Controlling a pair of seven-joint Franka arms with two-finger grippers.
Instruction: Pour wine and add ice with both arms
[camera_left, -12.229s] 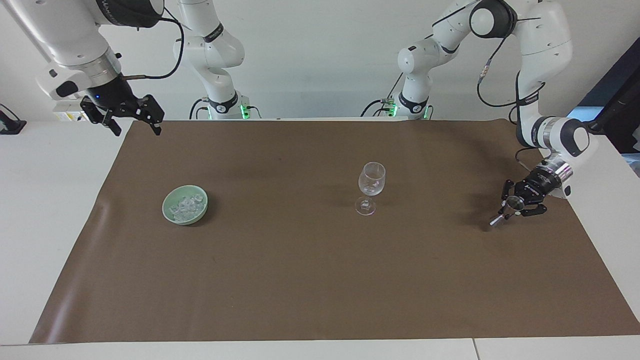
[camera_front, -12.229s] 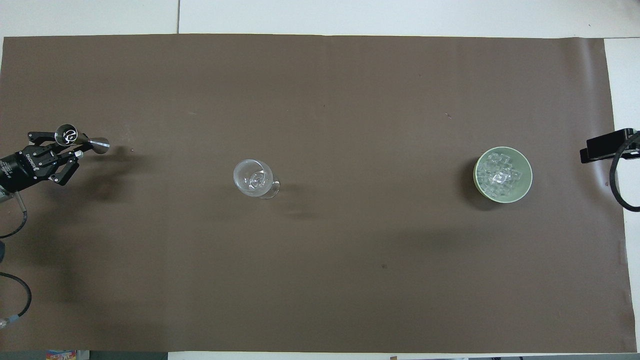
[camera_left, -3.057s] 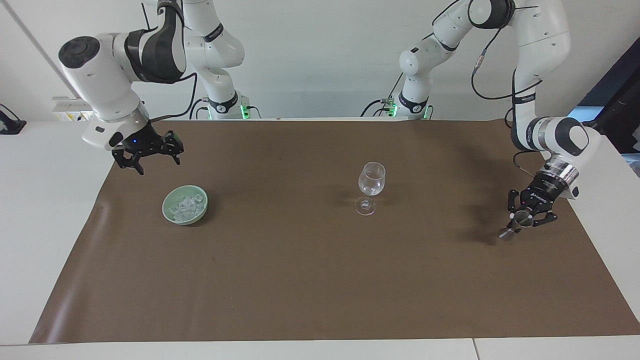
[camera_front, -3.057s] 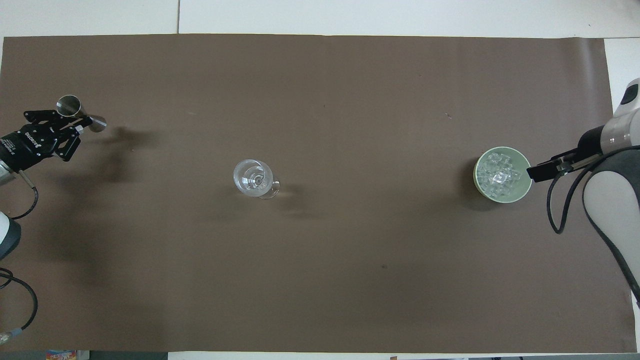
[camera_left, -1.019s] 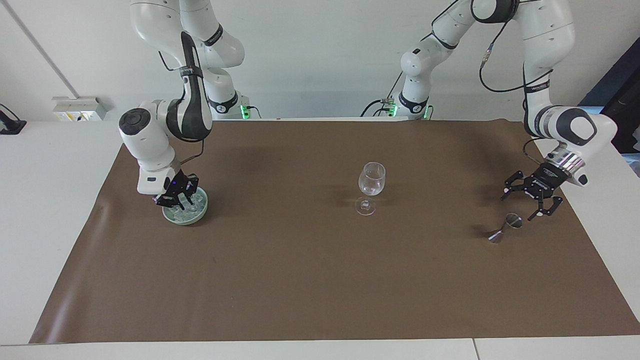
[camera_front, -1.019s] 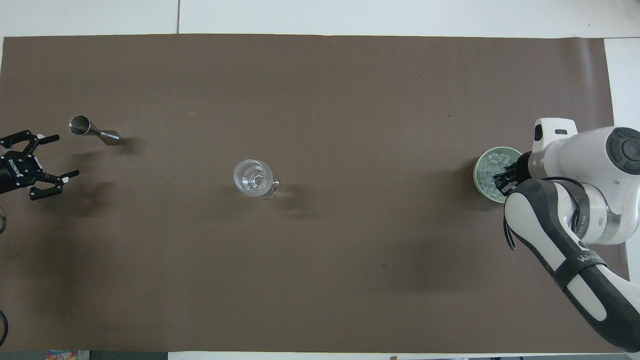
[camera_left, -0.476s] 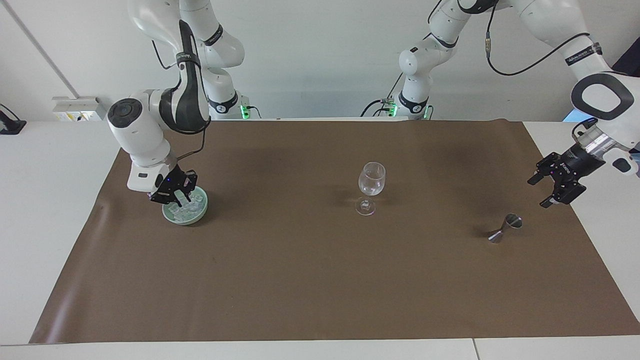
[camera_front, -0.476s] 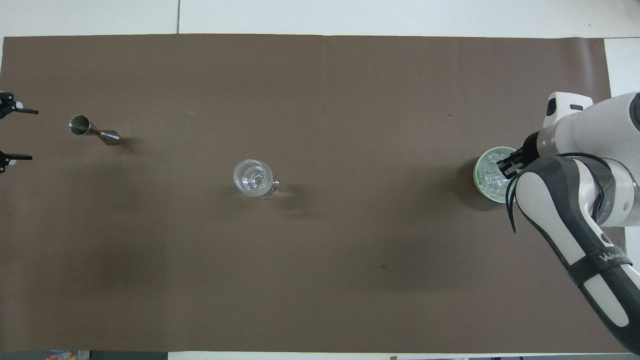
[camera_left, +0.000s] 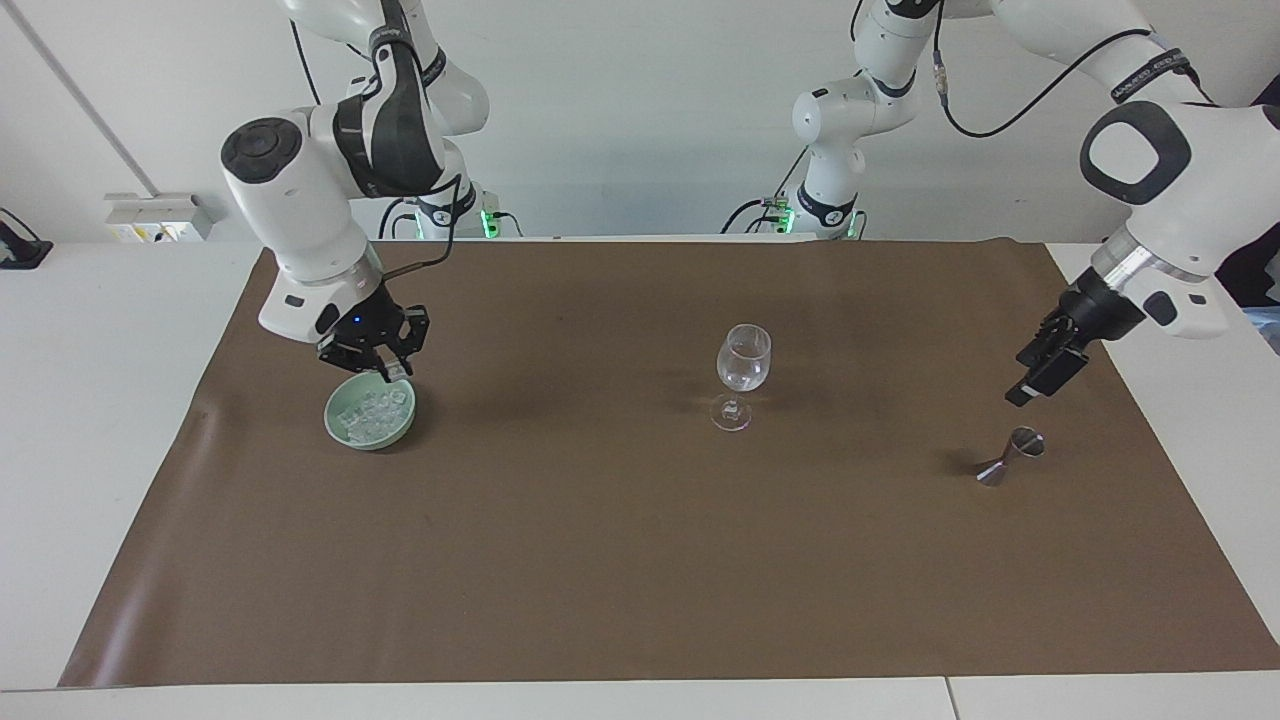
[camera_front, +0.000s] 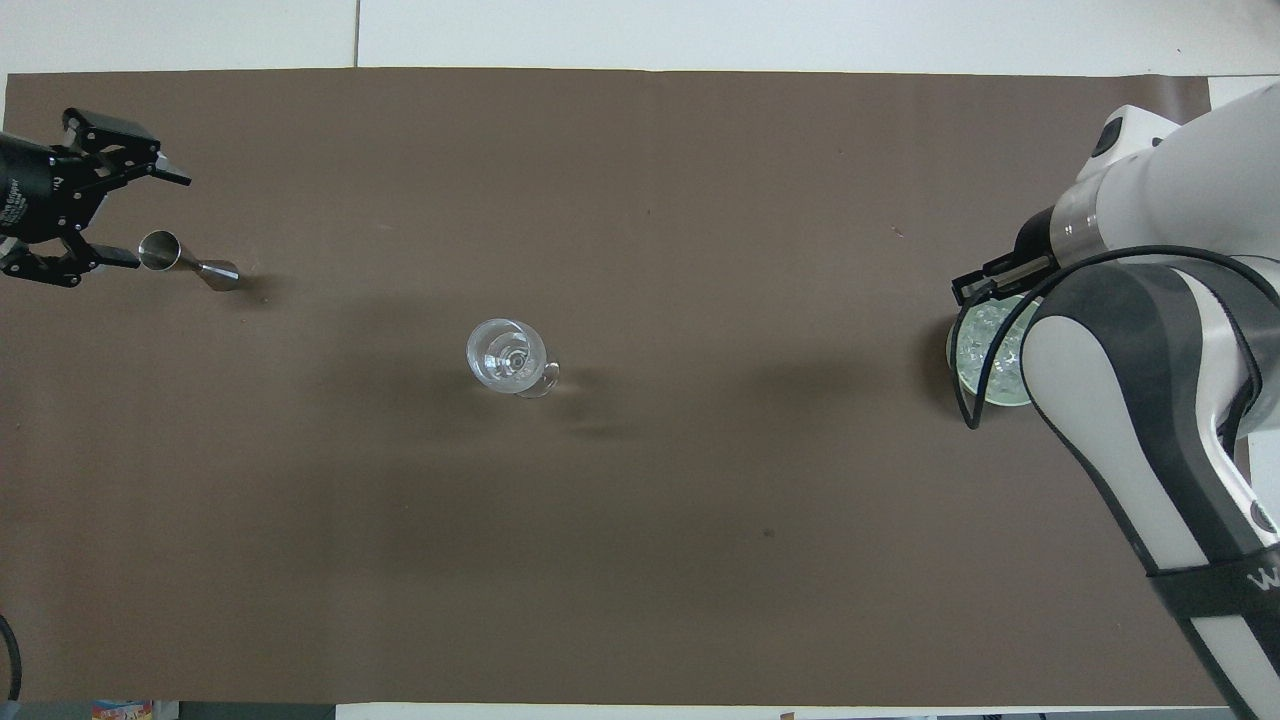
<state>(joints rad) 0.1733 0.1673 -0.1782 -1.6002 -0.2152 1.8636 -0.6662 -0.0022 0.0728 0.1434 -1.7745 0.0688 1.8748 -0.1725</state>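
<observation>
I have the brown mat (camera_left: 640, 560) covering most of the white table (camera_left: 90, 420). My right arm (camera_left: 300, 210) reaches in over its own end, and the right gripper (camera_left: 385, 372) hangs just above the pale green bowl (camera_left: 345, 432), at the rim farther from the robots; its fingertips are pinched together on what looks like a small clear piece of ice (camera_left: 392, 374), though I can't be certain. The rest of the ice (camera_left: 372, 412) lies in the bowl directly beneath that gripper. My left arm (camera_left: 1150, 170) is raised at its end of the table, the left gripper (camera_front: 110, 215) spread wide and holding nothing, up over the mat. The steel jigger (camera_left: 1010, 455) stands upright on the mat just below it. The stemmed glass (camera_left: 743, 372) stands upright mid-mat, well apart from both grippers.
</observation>
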